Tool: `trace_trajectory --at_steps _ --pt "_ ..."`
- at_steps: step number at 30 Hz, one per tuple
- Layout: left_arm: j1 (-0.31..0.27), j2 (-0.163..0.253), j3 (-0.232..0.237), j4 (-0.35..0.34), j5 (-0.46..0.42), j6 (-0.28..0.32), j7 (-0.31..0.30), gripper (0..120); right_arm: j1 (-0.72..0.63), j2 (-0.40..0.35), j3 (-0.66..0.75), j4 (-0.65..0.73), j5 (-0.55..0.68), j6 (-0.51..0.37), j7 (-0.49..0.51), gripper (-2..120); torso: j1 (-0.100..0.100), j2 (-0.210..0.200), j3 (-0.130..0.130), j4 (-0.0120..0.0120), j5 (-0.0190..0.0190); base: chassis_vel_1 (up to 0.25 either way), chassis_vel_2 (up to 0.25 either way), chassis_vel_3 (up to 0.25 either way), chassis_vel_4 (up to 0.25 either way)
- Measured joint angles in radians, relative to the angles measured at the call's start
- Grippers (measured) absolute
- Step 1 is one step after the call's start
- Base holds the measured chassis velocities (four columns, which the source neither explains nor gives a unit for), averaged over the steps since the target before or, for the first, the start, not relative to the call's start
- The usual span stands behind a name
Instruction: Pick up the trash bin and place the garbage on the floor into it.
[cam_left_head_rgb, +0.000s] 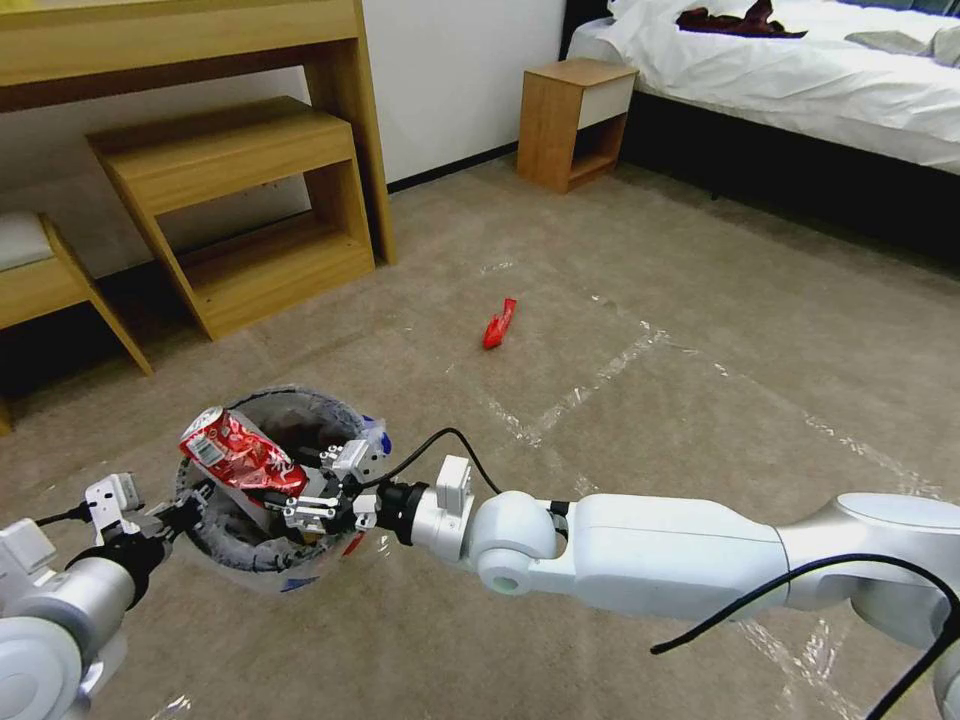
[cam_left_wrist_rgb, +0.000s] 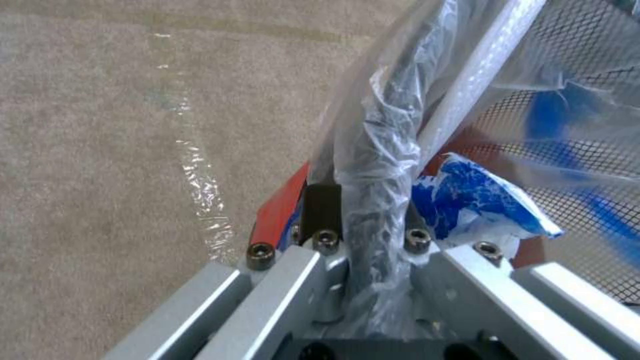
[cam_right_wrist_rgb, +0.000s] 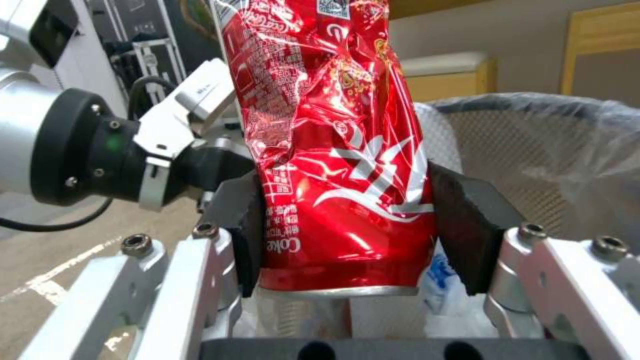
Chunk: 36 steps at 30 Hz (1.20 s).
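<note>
Carpeted bedroom floor (cam_left_head_rgb: 640, 420), taped in a grid, runs from my base to a bed, a nightstand and wooden shelving. Head view: my left gripper (cam_left_head_rgb: 175, 517) clamps the left rim of the trash bin (cam_left_head_rgb: 262, 552), holding it up; my right gripper (cam_left_head_rgb: 300, 497) reaches across from the right and holds a crushed red can (cam_left_head_rgb: 240, 452) over the bin's mouth, long axis slanting up and leftward. A red wrapper (cam_left_head_rgb: 498, 323) lies well ahead on the carpet, nearer the right arm. Left wrist view: the jaws are clenched on the bagged dark rim (cam_left_wrist_rgb: 373, 175); mesh wall and a blue-and-white wad (cam_left_wrist_rgb: 473, 200) sit inside. Right wrist view: both pads (cam_right_wrist_rgb: 467, 220) squeeze the can's lower end, the lined bin directly beyond it, so I judge only a release is needed.
</note>
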Motion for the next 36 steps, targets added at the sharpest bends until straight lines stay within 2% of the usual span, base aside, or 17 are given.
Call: trace_trajectory --at_steps 2,4,5,10,12,13,16,30,33,36 --pt "0.000 -0.001 0.001 0.000 0.001 0.000 0.000 1 0.000 -0.003 0.003 0.000 -0.001 0.000 0.000 51 0.000 0.000 0.000 0.0000 0.0000 0.000 0.000 0.000 0.000" --pt "0.000 -0.001 0.002 0.000 0.002 0.000 0.000 1 0.000 -0.006 0.006 0.000 -0.002 0.000 0.000 57 0.000 0.000 0.000 -0.0001 0.0000 0.000 0.000 0.000 0.000" --pt "-0.001 -0.002 0.002 0.000 0.002 0.000 0.000 1 0.000 -0.009 0.009 0.000 -0.004 0.000 -0.001 65 0.000 0.000 0.000 -0.0001 0.0000 0.000 0.000 0.000 0.000" --pt "-0.001 -0.003 0.003 0.000 0.005 -0.001 0.001 1 0.000 -0.011 0.012 0.000 -0.007 0.000 -0.001 77 0.000 0.000 0.000 -0.0001 0.0000 0.000 0.000 0.000 0.000" --pt "-0.001 -0.004 0.004 0.000 0.005 -0.001 0.001 1 -0.002 -0.011 0.015 -0.001 -0.008 0.000 -0.002 89 0.000 0.000 0.000 0.0000 0.0000 0.000 0.000 0.000 0.000" --pt "-0.001 -0.004 0.004 0.000 0.005 -0.001 0.001 1 -0.002 -0.011 0.015 -0.001 -0.008 0.000 -0.002 89 0.000 0.000 0.000 0.0000 0.0000 0.000 0.000 0.000 0.000" --pt "-0.001 -0.005 0.004 0.002 0.006 -0.001 0.001 1 -0.003 -0.011 0.019 -0.001 -0.009 0.000 -0.002 99 0.000 0.000 0.000 0.0000 0.0000 0.000 0.000 0.000 0.000" --pt "-0.001 -0.013 0.004 0.010 0.010 -0.003 0.002 1 -0.007 -0.007 0.029 0.006 -0.010 0.000 -0.002 100 0.000 0.000 0.000 0.0000 0.0000 0.000 0.000 0.000 0.000" --pt "-0.001 -0.015 0.005 0.013 0.012 -0.004 0.003 1 -0.013 -0.006 0.054 0.016 -0.006 0.001 -0.003 100 0.000 0.000 0.000 0.0000 0.0000 0.000 0.000 0.000 0.000" --pt "-0.004 -0.016 0.004 0.020 0.015 -0.004 0.003 1 -0.035 0.006 0.151 0.034 0.010 0.009 -0.007 100 0.000 0.000 0.000 0.0000 0.0000 0.000 0.000 0.000 0.000"
